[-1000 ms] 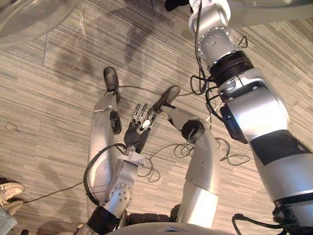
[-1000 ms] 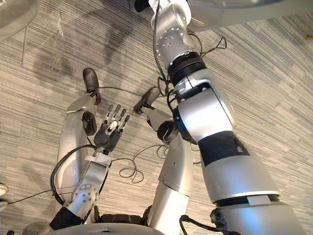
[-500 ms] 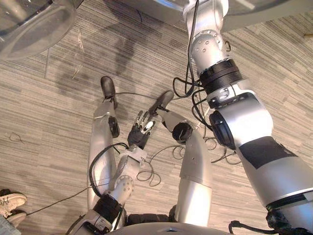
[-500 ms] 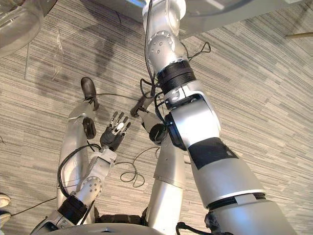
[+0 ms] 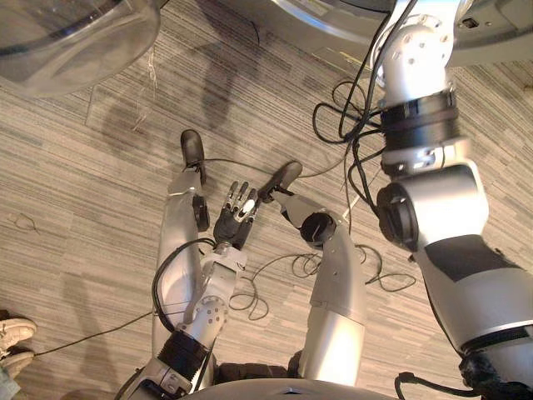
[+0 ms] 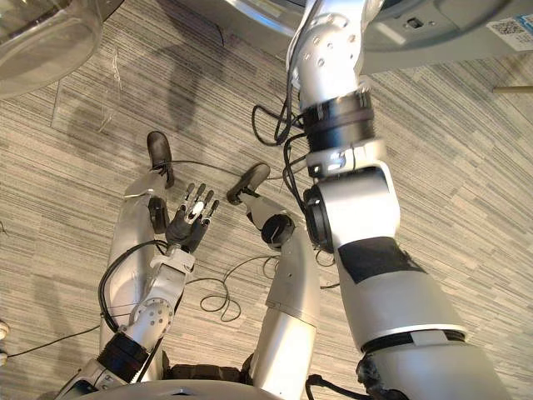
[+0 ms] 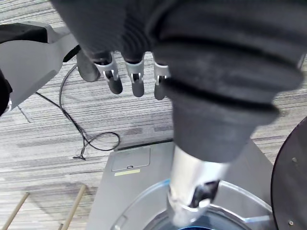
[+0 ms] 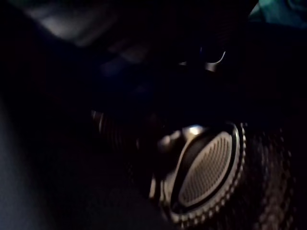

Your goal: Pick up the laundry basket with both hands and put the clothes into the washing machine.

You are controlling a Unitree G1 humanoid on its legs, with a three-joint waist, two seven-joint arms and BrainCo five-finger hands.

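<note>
Left eye view, looking down on the striped carpet floor (image 5: 75,217). Near the middle, the left robot hand (image 5: 236,215): spread, with fingers (image 7: 115,79) straight and a little apart, palm empty, touching nothing. Hangs above the floor, well apart from the washing machine (image 6: 441,37) lying along the upper edge of both eye views. Round clear door (image 5: 67,33) of the machine standing open at the upper left. Right arm (image 6: 350,200) stretched up and forward, ending at the rim of the machine's round opening. Right robot hand hidden past that rim; cannot tell whether spread or closed. In the right wrist view, very dark: inside of the drum (image 8: 268,201), with a perforated metal wall and one ribbed paddle (image 8: 206,175) close ahead. Small teal patch (image 8: 280,9) at one corner, too dark to tell what. In the left wrist view, grey front of the machine beyond the straight fingers. At the lower left edge of the left eye view, a person's white shoe (image 5: 12,332) on the floor.
</note>
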